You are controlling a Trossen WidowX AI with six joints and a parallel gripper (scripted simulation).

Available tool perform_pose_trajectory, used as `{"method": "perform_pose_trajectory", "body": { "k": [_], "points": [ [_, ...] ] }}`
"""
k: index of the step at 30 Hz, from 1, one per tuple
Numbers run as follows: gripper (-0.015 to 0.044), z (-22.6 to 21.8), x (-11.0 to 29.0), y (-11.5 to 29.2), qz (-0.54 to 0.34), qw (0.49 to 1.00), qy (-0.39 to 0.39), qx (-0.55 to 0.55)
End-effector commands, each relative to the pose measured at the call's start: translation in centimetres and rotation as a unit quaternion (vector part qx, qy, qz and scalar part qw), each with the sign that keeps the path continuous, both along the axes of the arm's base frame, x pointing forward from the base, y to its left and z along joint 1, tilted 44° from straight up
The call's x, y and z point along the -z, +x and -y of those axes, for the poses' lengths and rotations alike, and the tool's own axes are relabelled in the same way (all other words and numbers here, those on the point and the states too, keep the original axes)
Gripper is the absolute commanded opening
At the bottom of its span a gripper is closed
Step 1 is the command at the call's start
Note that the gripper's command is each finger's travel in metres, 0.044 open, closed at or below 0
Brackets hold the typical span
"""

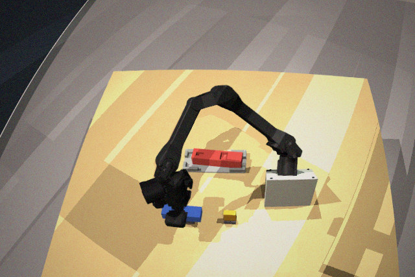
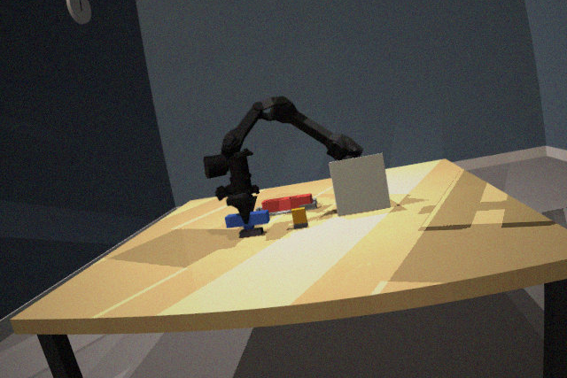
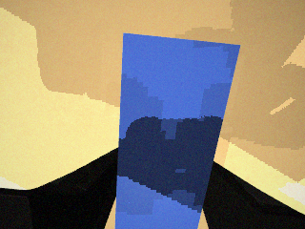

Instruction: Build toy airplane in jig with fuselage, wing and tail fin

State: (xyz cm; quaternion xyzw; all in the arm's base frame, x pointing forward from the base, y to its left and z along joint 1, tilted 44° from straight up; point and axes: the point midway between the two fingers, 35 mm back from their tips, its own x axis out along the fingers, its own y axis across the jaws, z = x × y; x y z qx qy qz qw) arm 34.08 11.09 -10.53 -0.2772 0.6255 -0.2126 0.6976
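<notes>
The blue wing [image 1: 193, 213] [image 2: 258, 217] [image 3: 176, 119] is held just above the table near its front. My gripper [image 1: 175, 217] [image 2: 248, 222] [image 3: 160, 156] reaches straight down over its left part, and its black fingers are shut on the wing's two long sides. The red fuselage [image 1: 218, 157] [image 2: 287, 203] sits in the grey cradle [image 1: 246, 159] [image 2: 314, 203] behind, with two dark sockets on its top. The small yellow tail fin [image 1: 229, 215] [image 2: 299, 216] stands on the table to the right of the wing.
The arm's grey base box [image 1: 289, 188] [image 2: 360, 183] stands to the right of the cradle. The table [image 1: 100, 200] [image 2: 320, 273] is light wood. Its front edge is far from the parts.
</notes>
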Motion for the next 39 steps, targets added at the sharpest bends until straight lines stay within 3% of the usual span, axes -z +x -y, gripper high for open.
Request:
{"method": "perform_pose_trajectory", "body": {
  "k": [1, 30, 39],
  "points": [
    [0.0000, -1.4, -1.2, 0.2, 0.006, 1.000, 0.006, -0.004],
    [0.0000, -6.7, -8.0, -1.9, -0.020, 1.000, -0.017, 0.001],
    [0.0000, -5.7, -9.2, -1.8, -0.044, 0.998, -0.020, -0.027]
  ]
}}
